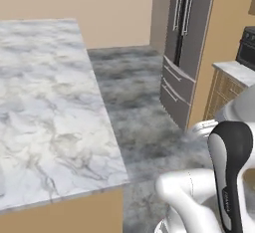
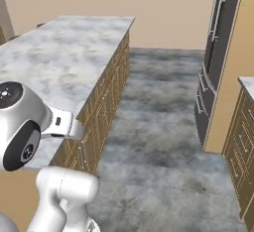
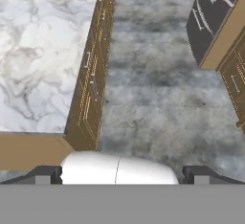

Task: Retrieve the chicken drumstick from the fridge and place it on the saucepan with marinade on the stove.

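On the left is a big marble island (image 1: 50,102) with wooden drawers (image 2: 106,102) down its side. Next comes the grey floor (image 2: 158,127) — a wide path in the middle. In the hand view the claw (image 3: 122,175) hangs over that floor, its two tips spread wide with nothing between them. On the right stands the tall grey fridge (image 1: 182,48) — both doors shut — beside a wooden cabinet (image 2: 243,151).

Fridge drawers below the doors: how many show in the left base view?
2. The upper drawer sits just under the closed doors of the fridge; the lower drawer is beneath it, near the floor. Both are shut.
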